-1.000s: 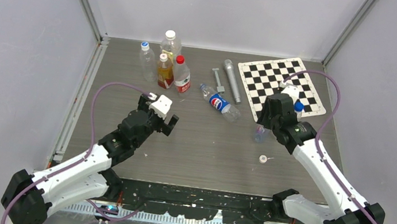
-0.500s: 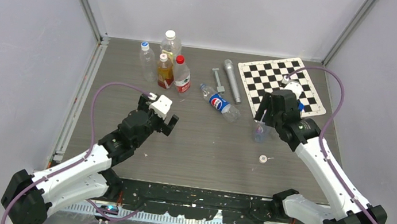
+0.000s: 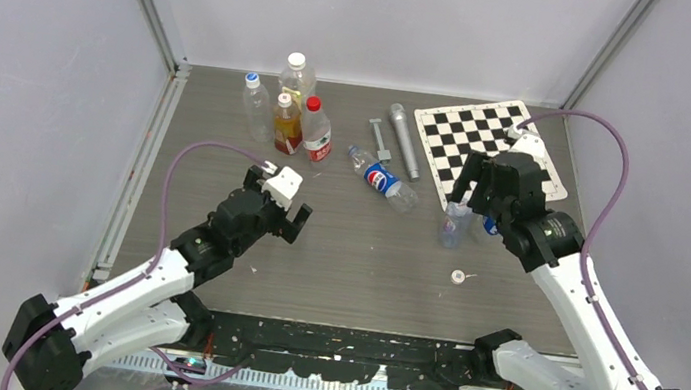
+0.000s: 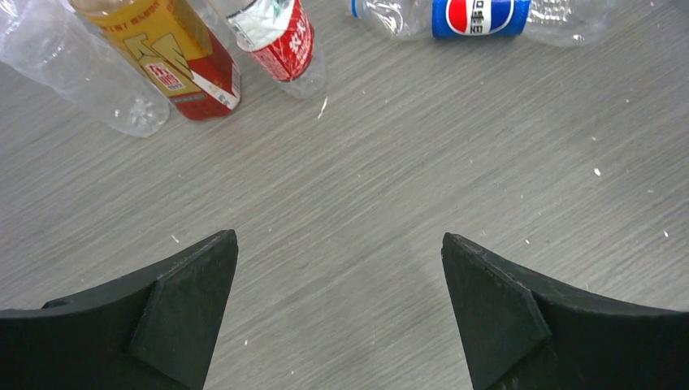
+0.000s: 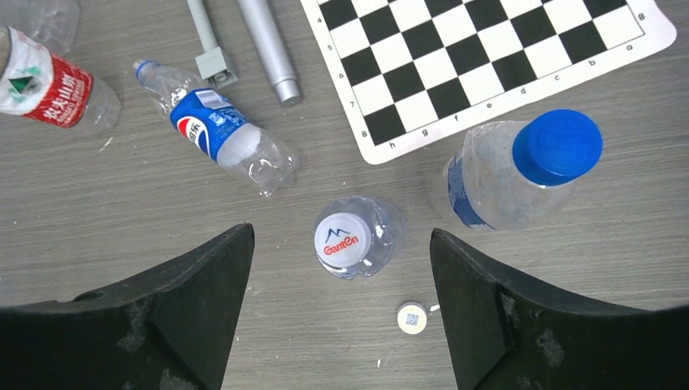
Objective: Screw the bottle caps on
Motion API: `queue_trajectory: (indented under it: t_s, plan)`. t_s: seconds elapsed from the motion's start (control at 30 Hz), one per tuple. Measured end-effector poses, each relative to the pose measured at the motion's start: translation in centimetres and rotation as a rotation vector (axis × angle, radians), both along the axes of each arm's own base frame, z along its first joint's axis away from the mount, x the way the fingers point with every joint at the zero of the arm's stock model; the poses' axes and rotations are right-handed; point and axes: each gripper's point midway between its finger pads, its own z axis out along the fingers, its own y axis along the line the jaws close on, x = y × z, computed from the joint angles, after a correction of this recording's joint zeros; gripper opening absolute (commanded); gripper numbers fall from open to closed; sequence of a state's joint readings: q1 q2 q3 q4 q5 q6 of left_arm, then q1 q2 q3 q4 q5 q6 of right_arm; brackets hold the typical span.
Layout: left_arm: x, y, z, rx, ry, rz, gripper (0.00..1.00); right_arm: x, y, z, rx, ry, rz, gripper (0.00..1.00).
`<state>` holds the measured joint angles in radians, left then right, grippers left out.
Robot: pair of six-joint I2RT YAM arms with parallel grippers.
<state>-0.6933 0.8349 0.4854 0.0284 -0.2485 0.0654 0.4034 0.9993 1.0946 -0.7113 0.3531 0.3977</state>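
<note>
My left gripper (image 4: 338, 237) hangs wide and empty over the table (image 4: 349, 162). A loose white cap (image 5: 412, 318) lies just beside the plain bottle (image 5: 383, 231), which stands capped under my right gripper (image 5: 339, 234), jaws parted, holding nothing. I should pinch that cap squarely and level, for the Pepsi bottle (image 5: 219, 130) lying beyond.

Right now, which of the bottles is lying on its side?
The Pepsi-labelled bottle, lying flat just left of the chessboard. All the rest stand upright.
</note>
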Motion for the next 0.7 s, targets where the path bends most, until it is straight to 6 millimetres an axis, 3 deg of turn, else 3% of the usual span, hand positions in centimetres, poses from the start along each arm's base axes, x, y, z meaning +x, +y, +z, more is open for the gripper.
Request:
queue_trajectory:
  t_s: [0.27, 0.53, 0.7]
  plan:
    - [-1.5, -0.2, 0.0, 0.004, 0.119, -0.025, 1.0, -0.2, -0.1, 2.0, 0.011, -0.033, 0.002, 0.92]
    - [-2.9, 1.3, 0.3, 0.021, 0.197, 0.018, 1.0, 0.1, -0.7, 3.9, 0.014, -0.08, -0.037, 0.93]
    - [-3.9, 2.6, 2.0, -0.042, 0.15, 0.059, 1.0, 0.2, -1.3, 4.0, 0.02, -0.089, -0.085, 0.94]
